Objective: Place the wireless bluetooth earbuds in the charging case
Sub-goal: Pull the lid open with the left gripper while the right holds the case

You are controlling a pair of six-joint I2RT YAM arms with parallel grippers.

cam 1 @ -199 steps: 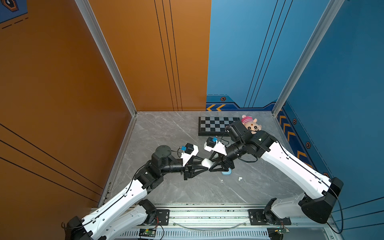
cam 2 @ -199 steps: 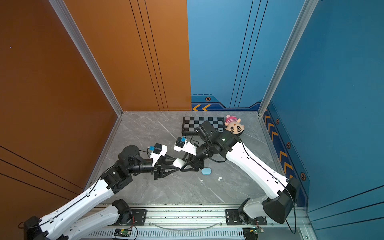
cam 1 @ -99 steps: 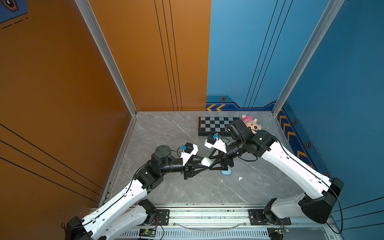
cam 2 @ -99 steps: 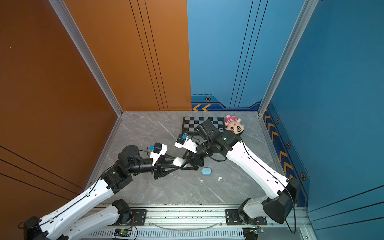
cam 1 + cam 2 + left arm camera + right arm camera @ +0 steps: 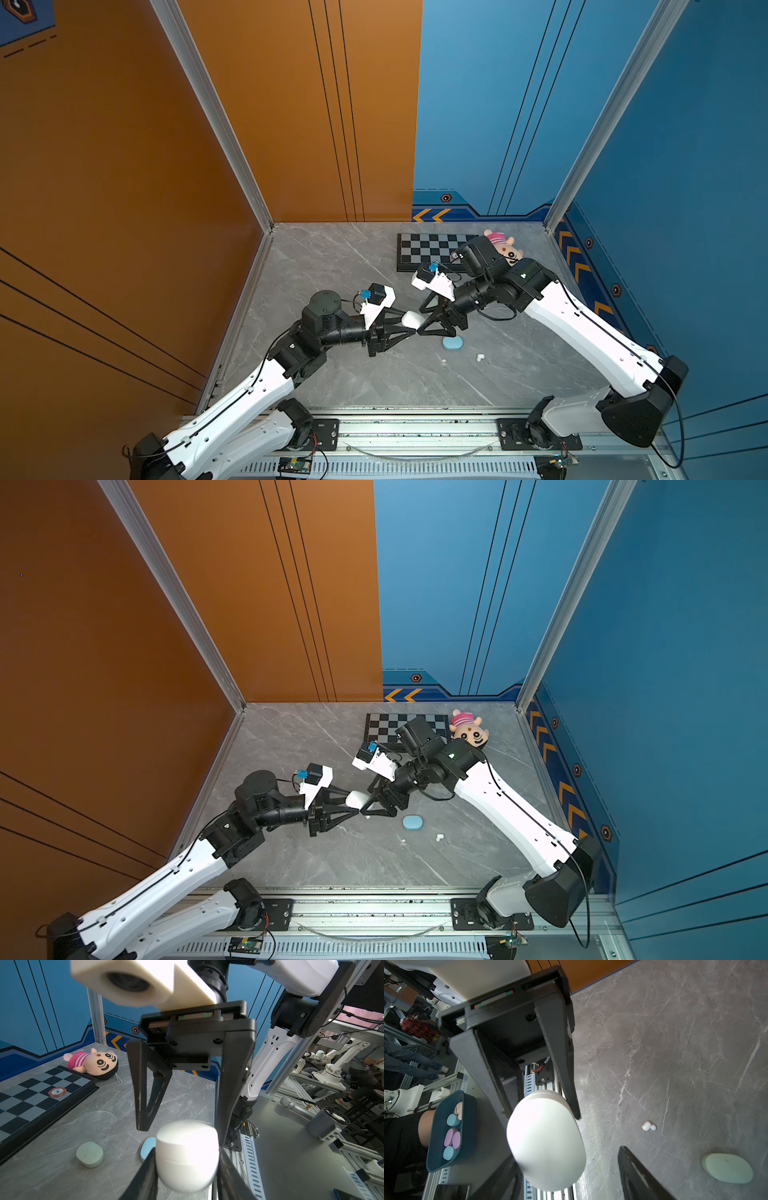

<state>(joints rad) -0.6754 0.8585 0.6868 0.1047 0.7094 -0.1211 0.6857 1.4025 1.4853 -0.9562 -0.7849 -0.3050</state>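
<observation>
My left gripper (image 5: 410,321) (image 5: 187,1151) is shut on a white oval charging case (image 5: 412,319) (image 5: 356,799) (image 5: 187,1155), held above the table. My right gripper (image 5: 419,322) (image 5: 564,1167) faces it with its jaws open to either side of the case (image 5: 546,1142); a gap shows beside one finger (image 5: 633,1167). One white earbud (image 5: 480,357) (image 5: 439,836) (image 5: 648,1126) lies on the grey table, to the right of a pale blue case (image 5: 452,343) (image 5: 148,1147). A smaller white bit (image 5: 444,360) lies nearby.
A pale green case (image 5: 89,1154) (image 5: 726,1167) lies on the table under the arms. At the back are a chessboard (image 5: 432,249) with a red chip (image 5: 57,1092) and a plush doll (image 5: 503,245). A dark blue bin (image 5: 467,1105) of coloured cases sits off the table.
The right gripper's jaws have spread wider around the white case. The left gripper has kept its hold and stayed put.
</observation>
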